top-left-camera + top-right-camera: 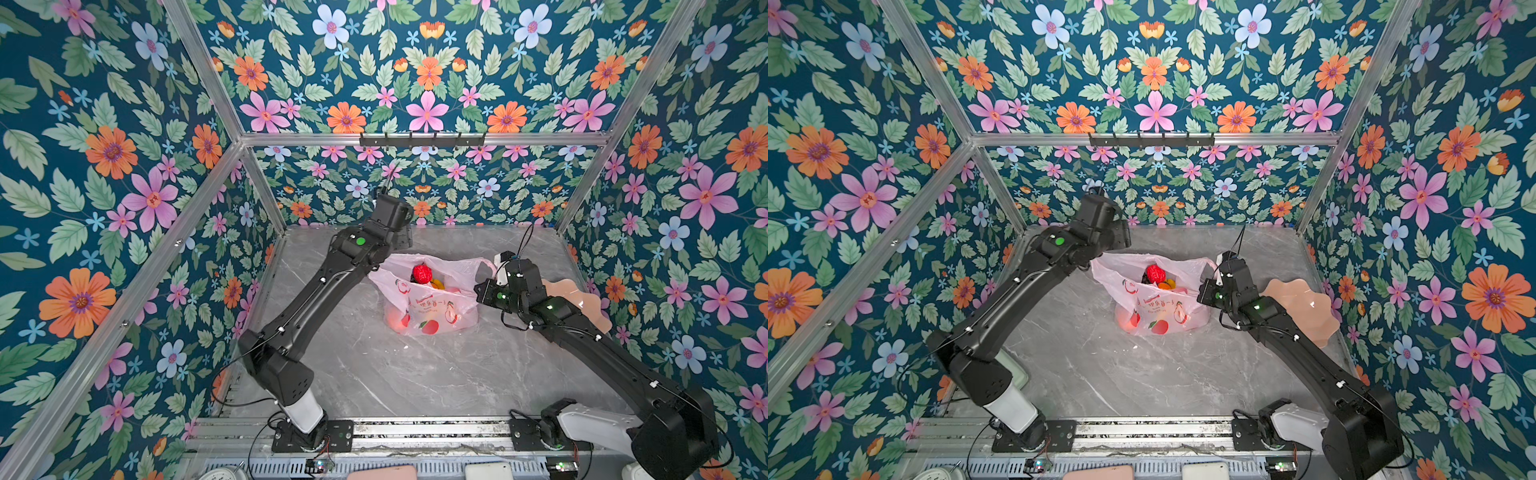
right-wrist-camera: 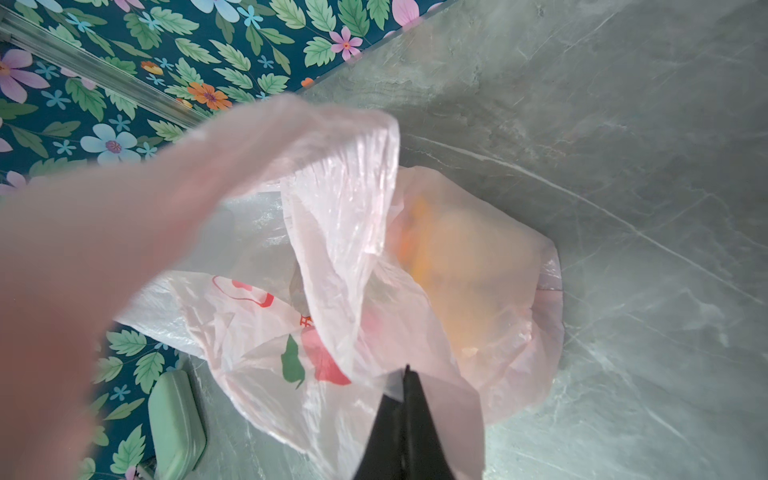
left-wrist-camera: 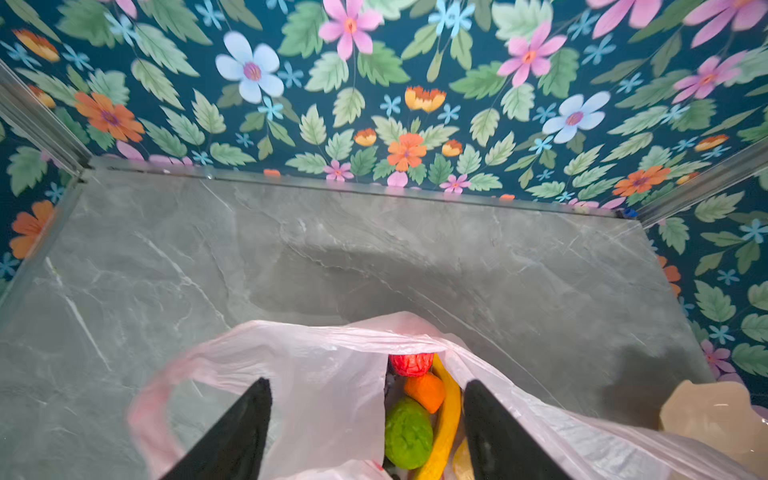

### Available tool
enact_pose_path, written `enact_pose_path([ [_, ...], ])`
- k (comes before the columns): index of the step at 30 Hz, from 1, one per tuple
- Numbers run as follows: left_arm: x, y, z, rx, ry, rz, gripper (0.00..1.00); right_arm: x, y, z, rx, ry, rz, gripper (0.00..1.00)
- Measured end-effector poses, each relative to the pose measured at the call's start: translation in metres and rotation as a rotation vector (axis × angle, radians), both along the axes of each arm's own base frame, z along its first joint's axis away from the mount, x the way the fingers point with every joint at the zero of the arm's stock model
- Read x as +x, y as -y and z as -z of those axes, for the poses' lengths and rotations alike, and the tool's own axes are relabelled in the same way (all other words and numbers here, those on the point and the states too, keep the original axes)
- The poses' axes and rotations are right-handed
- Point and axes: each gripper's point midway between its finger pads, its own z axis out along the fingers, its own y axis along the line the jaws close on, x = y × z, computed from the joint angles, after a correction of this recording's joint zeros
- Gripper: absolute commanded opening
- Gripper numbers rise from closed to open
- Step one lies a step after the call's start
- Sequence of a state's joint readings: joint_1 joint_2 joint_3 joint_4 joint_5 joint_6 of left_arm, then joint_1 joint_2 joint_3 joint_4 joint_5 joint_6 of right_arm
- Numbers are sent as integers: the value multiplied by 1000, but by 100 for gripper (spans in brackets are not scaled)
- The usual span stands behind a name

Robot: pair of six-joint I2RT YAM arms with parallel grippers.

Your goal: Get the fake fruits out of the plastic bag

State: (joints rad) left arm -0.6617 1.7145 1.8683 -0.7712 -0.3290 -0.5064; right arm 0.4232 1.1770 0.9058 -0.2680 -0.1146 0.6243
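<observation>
Though limp, plastic bag (image 1: 432,307) mouth-up

A grey marbled desk (image 1: 415,374) fills the lower middle of both top views, with a peach scalloped plate (image 1: 582,297) at its right edge, a pale green box (image 2: 176,419) at its left edge, and flowered walls (image 1: 104,166) carrying a black hook rail (image 1: 422,140) behind.
</observation>
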Motion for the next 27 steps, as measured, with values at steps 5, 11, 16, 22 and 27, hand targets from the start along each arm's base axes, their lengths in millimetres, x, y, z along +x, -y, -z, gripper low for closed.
enact_pose_path([
  [5, 6, 7, 76, 55, -149, -40, 83, -3, 4, -3, -11, 21, 5, 0],
  [11, -12, -23, 131, 125, -244, -144, 88, -4, 8, -1, -35, 34, 11, 0],
  [16, -19, -38, 157, 106, -295, -191, 89, -2, 10, 2, -48, 31, 19, 0],
  [22, -22, -21, 183, -8, -365, -136, 73, -1, 13, 3, -62, 35, 35, 0],
  [27, -16, -12, 194, -111, -399, -96, 24, 1, 18, 3, -75, 32, 58, 0],
])
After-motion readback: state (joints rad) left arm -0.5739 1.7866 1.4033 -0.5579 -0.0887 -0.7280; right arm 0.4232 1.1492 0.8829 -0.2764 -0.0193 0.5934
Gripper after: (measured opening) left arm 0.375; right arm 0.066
